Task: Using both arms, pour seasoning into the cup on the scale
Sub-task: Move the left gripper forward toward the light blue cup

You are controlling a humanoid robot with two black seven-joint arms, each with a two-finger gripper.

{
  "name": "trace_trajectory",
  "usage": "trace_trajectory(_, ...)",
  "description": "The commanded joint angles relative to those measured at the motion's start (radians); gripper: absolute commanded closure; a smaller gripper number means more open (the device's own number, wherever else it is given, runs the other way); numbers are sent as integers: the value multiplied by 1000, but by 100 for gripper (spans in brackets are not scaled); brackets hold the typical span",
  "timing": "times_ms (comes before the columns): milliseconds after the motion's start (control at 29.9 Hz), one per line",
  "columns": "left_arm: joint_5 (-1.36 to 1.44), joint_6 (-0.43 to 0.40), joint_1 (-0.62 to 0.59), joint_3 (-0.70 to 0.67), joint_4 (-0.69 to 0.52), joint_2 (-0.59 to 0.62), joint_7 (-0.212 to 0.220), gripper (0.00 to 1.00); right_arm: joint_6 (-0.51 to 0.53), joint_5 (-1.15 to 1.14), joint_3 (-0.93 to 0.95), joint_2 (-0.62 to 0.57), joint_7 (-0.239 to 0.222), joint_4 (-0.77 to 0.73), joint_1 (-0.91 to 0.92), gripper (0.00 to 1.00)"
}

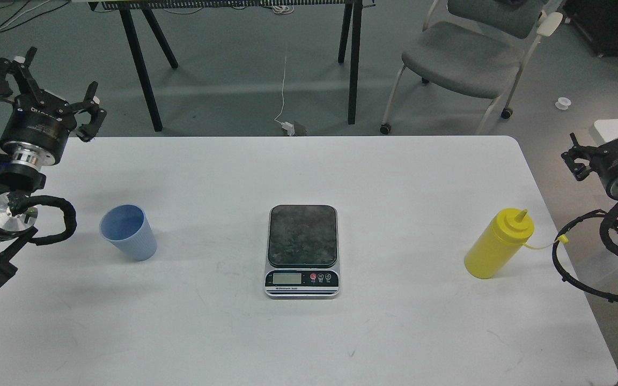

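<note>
Cup sits just below-right of the spread left gripper; grab it low, keep it upright, then centre it on the scale. Bottle waits below-left of the right gripper, fingers apart.

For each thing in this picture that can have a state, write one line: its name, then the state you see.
cup: upright on the table, looks empty, off the scale
scale: platform bare, display blank
seasoning bottle: upright, cap off and hanging by its strap
left claw: open, holding nothing, above the table's far left corner
right claw: partly cut off at the picture edge, open
</note>
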Motion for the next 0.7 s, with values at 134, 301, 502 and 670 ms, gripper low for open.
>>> trace_trajectory(134, 4, -10, 0, 3, -15, 3, 0, 0, 0, -1, -1, 0, 1, 0, 4, 0)
trace_trajectory(301, 27, -35, 11, 54, -58, 87, 19, 0, 0, -1, -1, -6, 2, 5, 6, 0)
trace_trajectory(502, 332, -35, 20, 84, -196, 241, 44, 0, 0, -1, 3, -15, 2, 25, -7, 0)
trace_trajectory(670, 713, -27, 37, 87, -302, 327, 44, 0, 0, 0, 5, -18, 5, 29, -22, 0)
